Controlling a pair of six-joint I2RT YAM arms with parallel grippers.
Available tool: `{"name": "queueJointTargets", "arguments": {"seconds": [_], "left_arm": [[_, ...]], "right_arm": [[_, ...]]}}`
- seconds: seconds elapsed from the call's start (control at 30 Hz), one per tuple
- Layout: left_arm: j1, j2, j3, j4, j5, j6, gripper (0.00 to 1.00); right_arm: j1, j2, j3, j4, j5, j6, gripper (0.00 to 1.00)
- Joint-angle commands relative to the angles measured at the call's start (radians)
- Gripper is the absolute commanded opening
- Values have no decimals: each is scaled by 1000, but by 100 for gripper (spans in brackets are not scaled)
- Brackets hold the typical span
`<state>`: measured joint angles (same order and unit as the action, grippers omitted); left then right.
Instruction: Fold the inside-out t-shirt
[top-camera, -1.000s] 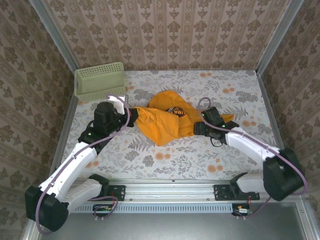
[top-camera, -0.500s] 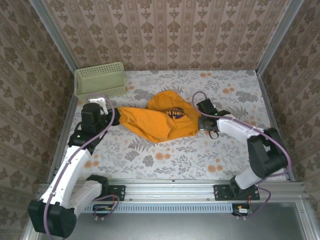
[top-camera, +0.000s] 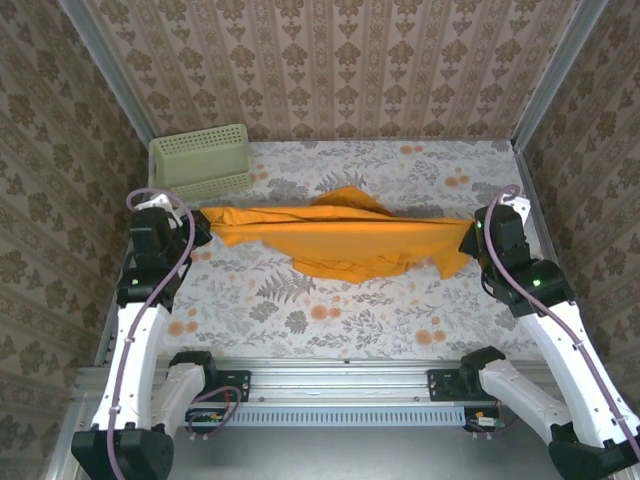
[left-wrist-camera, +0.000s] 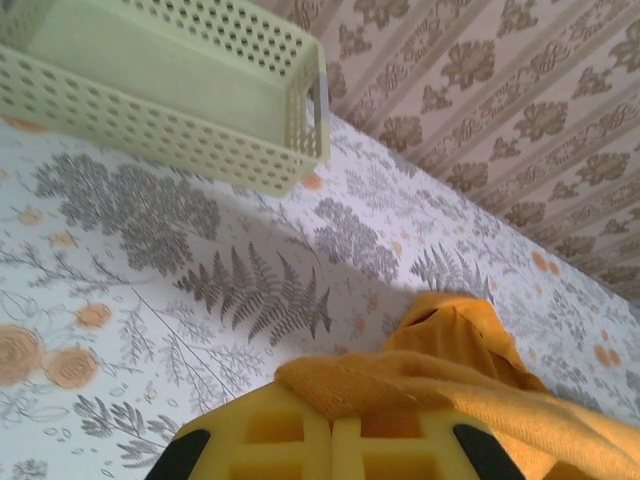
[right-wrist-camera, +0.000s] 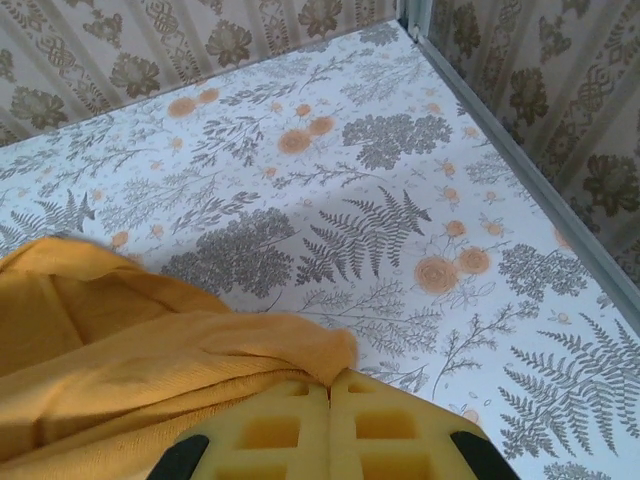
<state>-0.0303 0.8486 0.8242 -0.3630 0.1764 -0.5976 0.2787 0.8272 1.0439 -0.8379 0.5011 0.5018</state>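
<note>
Pale green mesh basket (top-camera: 200, 163) sits far L on the floral tabletop (top-camera: 330, 320), up by the back wall. Just in front of it, my L gripper (top-camera: 201, 222) is clamped on one end of the orange-yellow t-shirt (top-camera: 340, 240). In the L wrist view my yellow pads (left-wrist-camera: 285, 440) meet w/ no gap, and a fold of cloth lies bunched over their tips. The basket is beyond them, near but not touching.

Shirt runs as a long band across the middle of the table, L to R, pulled out between both grippers. Top edge is fairly straight, w/ a small hump toward the back near centre. Lower part sags toward me in a loose belly that looks to rest on the surface. The face showing is plain orange.

Far R, my R gripper (top-camera: 467, 238) pinches the other end, close to the metal rail (top-camera: 532, 205) at the R wall. In the R wrist view the pads are pressed together, a cloth edge is draped over their tips, the rest of the shirt is heaped to the L, and bare floral surface lies ahead.
</note>
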Motion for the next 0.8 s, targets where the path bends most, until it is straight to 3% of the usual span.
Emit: {"name": "queueJointTargets", "arguments": {"seconds": [0.0, 0.17, 0.37, 0.5, 0.53, 0.6, 0.63, 0.77], "left_arm": [[-2, 106, -28, 31, 79, -41, 0], [-38, 281, -60, -14, 69, -35, 0], [-30, 261, -189, 15, 46, -40, 3], [34, 216, -212, -70, -30, -39, 6], [57, 197, -219, -93, -53, -50, 10], [107, 141, -244, -120, -77, -70, 31], [125, 110, -254, -128, -89, -77, 36], [131, 57, -257, -154, -98, -75, 49]], "right_arm": [[-7, 59, -71, -5, -103, 24, 0], [-2, 226, -262, 141, -274, 156, 0], [-1, 239, -411, 147, -245, 280, 0], [-2, 232, -406, 126, -205, 276, 0], [-2, 233, -401, 127, -205, 272, 0], [-1, 241, -387, 127, -206, 263, 0], [-1, 246, -380, 128, -208, 258, 0], [7, 248, -364, 131, -212, 244, 0]]}}
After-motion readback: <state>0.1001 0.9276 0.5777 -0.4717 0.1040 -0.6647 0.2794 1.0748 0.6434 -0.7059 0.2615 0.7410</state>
